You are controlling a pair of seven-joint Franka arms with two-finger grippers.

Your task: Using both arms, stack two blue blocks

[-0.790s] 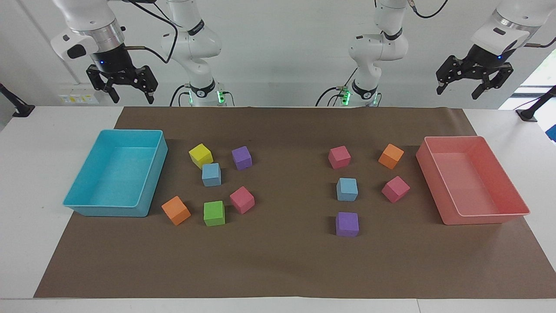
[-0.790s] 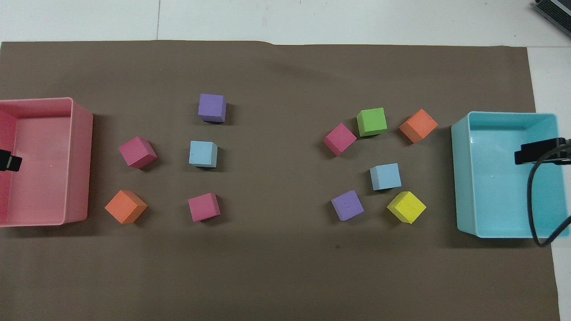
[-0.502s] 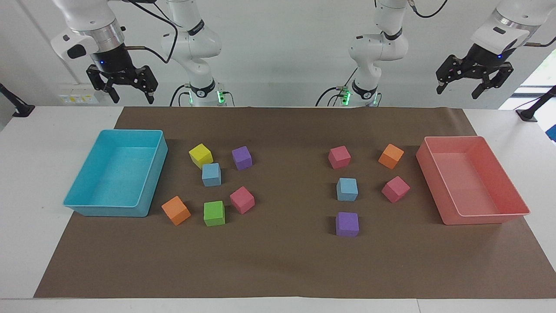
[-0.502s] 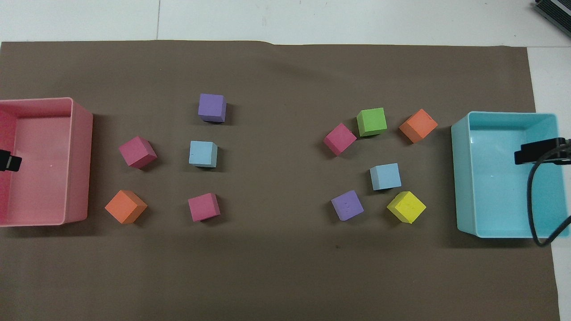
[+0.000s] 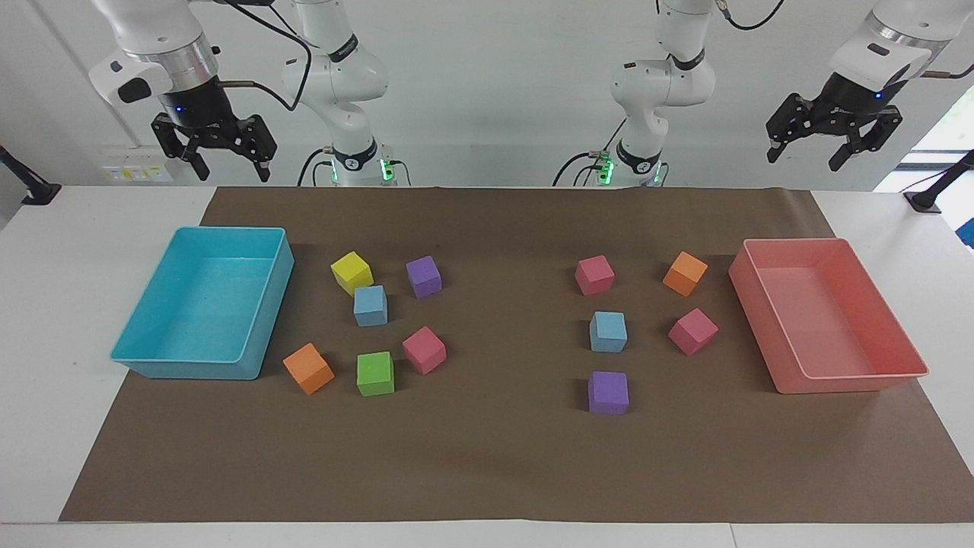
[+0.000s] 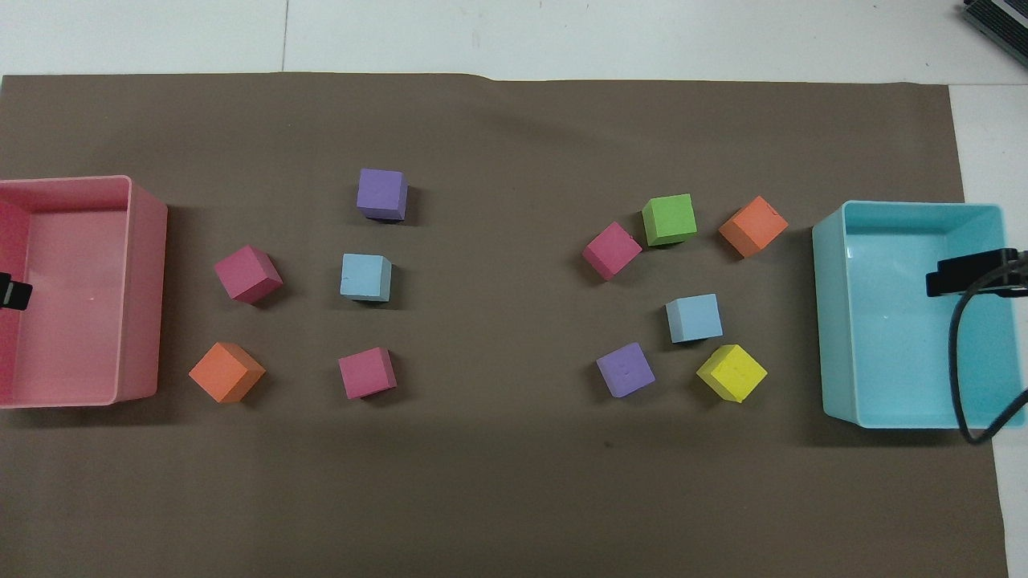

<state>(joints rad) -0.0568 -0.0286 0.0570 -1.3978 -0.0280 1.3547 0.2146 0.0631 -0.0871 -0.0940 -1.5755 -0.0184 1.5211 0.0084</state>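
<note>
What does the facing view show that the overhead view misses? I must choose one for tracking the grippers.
Facing only: parts of the white arms, left gripper and right gripper open, raised, empty. Overhead only: a striped object at the table corner; of the arms, only black tips at the edges. Both: two light sky-blue foam cubes unstacked, turquoise tray, pink tray.

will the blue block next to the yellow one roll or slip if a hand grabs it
Probably not. The blue block is a flat-faced cube sitting square on the brown paper, so rolling seems unlikely. It looks like matte foam: likely light, grippable, slightly squashy.
</note>
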